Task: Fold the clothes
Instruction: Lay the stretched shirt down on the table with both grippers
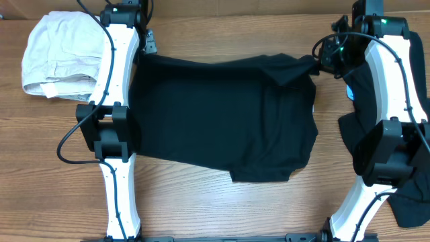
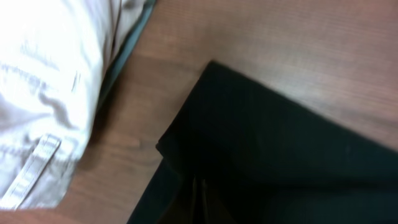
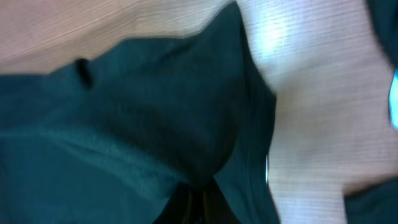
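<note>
Step in hand: judging from the grips, this is the first fold of the black garment [image 1: 222,121], with the top edge to be carried down toward the bottom edge.
Black garment: it lies spread across the middle of the overhead frame on the wooden table [image 1: 222,208]. It is mostly flat, with a ruffled flap at its upper right and an uneven lower right edge.
Left gripper [image 1: 149,44]: it sits at the garment's upper left corner, jaws together on the cloth. In the left wrist view the black fabric runs into the fingers at the bottom centre of the frame.
Right gripper [image 1: 321,62]: it sits at the upper right corner, jaws pinched tight on a bunched tip of the cloth, which rises in a small peak toward it.
Other cloth: a beige garment [image 1: 57,57] sits bundled at the upper left, just beside the left corner. A black heap [image 1: 410,202] lies at the right edge under the right arm.
Doing it well: raise both corners together and level, only high enough that the top edge clears the cloth beneath. Then carry them toward the bottom of the frame at the same pace so the fold line runs straight.
Tension: hold the edge between the grippers lightly taut, since slack would let the middle sag and crease.
Watch for: the thin fabric slipping from a pinch, the right corner's bunch getting folded in, and the left arm brushing the beige garment.
Release: let go only once the edges lie matched.
</note>
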Controlling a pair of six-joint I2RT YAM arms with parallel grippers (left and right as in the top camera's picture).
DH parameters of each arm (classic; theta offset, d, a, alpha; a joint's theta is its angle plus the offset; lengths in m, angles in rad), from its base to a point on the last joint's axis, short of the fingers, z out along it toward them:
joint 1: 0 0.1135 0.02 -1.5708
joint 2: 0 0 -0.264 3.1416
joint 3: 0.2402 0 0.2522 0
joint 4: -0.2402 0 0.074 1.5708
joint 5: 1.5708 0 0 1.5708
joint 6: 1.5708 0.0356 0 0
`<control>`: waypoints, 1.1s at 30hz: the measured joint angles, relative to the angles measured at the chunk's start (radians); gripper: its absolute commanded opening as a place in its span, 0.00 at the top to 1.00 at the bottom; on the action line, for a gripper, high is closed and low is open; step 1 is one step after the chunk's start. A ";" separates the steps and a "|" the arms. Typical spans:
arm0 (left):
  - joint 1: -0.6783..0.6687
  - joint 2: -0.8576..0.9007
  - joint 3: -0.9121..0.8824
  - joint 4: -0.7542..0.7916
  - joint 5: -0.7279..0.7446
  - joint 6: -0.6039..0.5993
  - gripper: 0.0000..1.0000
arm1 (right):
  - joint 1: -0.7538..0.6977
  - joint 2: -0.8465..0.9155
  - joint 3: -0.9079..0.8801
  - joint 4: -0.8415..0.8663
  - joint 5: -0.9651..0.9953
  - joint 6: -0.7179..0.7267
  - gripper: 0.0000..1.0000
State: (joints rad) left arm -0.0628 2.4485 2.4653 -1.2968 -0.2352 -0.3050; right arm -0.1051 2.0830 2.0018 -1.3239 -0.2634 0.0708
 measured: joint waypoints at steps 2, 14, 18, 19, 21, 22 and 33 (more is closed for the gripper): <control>0.000 0.000 0.000 -0.030 0.000 0.008 0.96 | 0.000 0.000 0.000 -0.050 0.008 0.000 0.96; 0.006 0.000 -0.076 -0.072 0.020 0.021 0.96 | 0.000 -0.002 -0.206 0.029 0.063 0.021 0.96; 0.006 0.000 -0.158 -0.035 0.023 0.021 0.94 | 0.000 -0.002 -0.303 0.088 0.070 0.035 0.96; 0.006 0.000 -0.177 -0.022 0.024 0.022 0.90 | 0.000 -0.002 -0.319 0.098 0.070 0.038 0.96; 0.006 0.000 -0.213 -0.003 0.027 0.027 0.86 | 0.000 -0.002 -0.330 0.106 0.072 0.042 0.96; 0.006 0.000 -0.230 0.001 0.029 0.027 0.86 | 0.000 -0.002 -0.331 0.108 0.072 0.043 0.96; 0.006 0.000 -0.273 -0.006 0.038 0.034 0.00 | 0.000 -0.002 -0.331 0.055 0.073 0.060 0.75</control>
State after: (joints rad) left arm -0.0563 2.4481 2.1921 -1.3029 -0.1970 -0.2707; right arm -0.1051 2.0808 1.6707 -1.2686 -0.1905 0.1307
